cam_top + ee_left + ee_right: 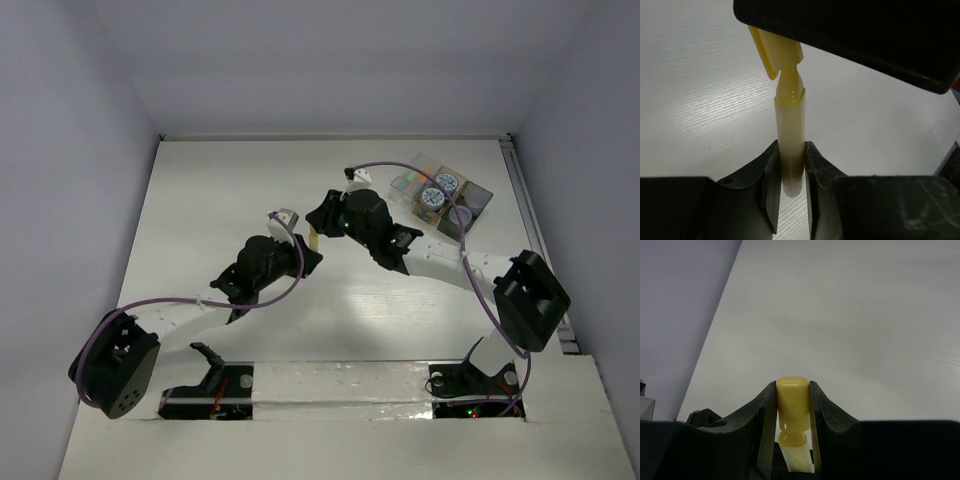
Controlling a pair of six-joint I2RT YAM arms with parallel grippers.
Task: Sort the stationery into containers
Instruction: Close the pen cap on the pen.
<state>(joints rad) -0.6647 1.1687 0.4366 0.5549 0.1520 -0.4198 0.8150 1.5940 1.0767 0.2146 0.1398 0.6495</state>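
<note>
A cream pencil-like stick (790,135) with a yellow cap (792,400) is held between both grippers above the table, near the middle (314,238). My left gripper (791,170) is shut on the stick's barrel near its blunt end. My right gripper (792,387) is shut on the yellow cap, with the barrel (797,457) running away below it. In the left wrist view the right gripper's black body (850,35) covers the cap's far end. At the back right stand the clear box (415,165) and the dark tray (478,200). Both are partly hidden by what lies in them.
Two round jars with blue-white lids (445,183) (432,198) and one grey-lidded jar (462,215) sit in the containers at the back right. The right arm's purple cable (400,162) loops over that area. White walls close in the table's sides.
</note>
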